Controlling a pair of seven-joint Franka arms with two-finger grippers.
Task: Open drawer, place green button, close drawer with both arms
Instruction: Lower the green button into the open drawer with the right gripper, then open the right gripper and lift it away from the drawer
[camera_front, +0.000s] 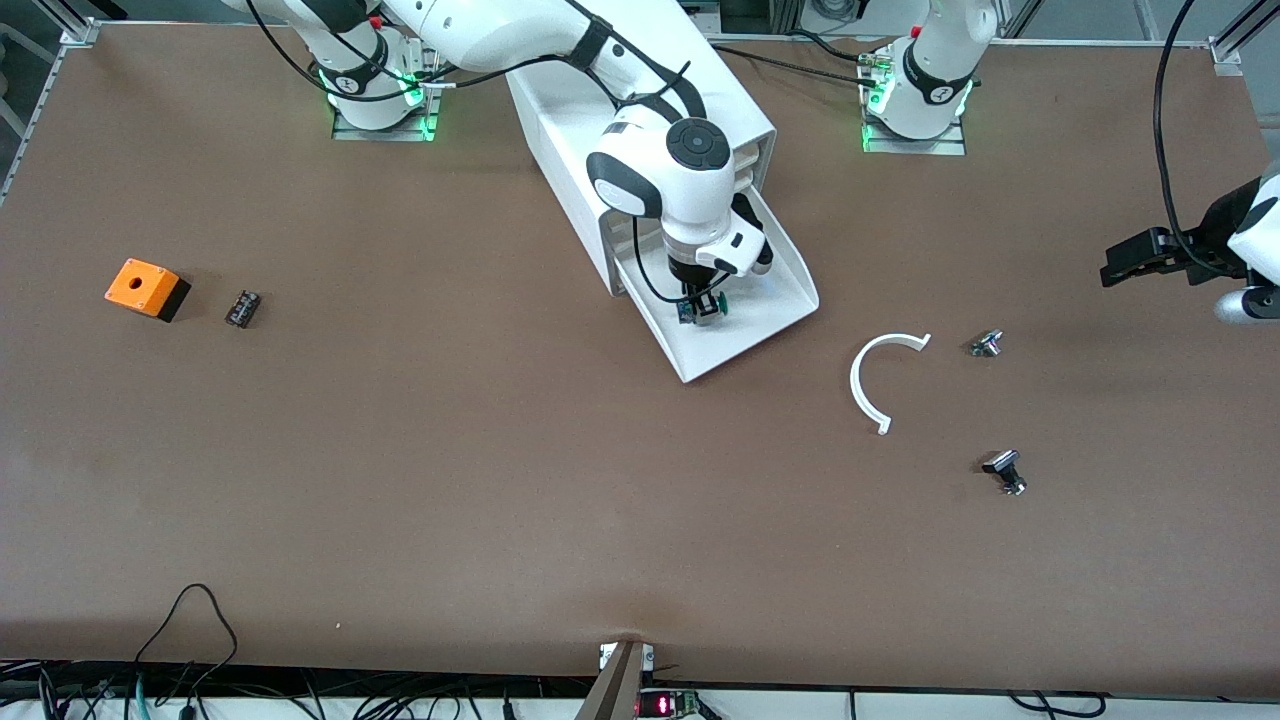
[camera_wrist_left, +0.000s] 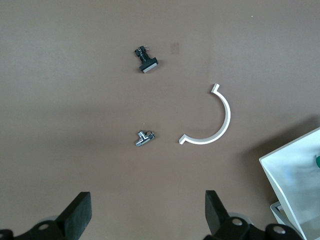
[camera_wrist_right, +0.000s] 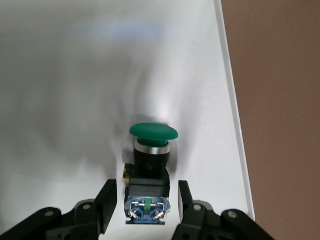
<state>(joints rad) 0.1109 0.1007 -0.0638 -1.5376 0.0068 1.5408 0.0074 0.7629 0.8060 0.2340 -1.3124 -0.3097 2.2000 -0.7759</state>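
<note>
One button (camera_wrist_right: 150, 165) between right claw (camera_wrist_right: 146, 200) fingers (in drawer (camera_wrist_right: 75, 75))

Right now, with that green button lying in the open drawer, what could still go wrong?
The right gripper sits low in the drawer, its fingers parted but flanking the button. Lifting off crooked could drag the button along. The drawer juts out of the cabinet; shutting it with the arm inside would jam. The left gripper waits open over the table; the white arc lies near the drawer and might be bumped.
</note>
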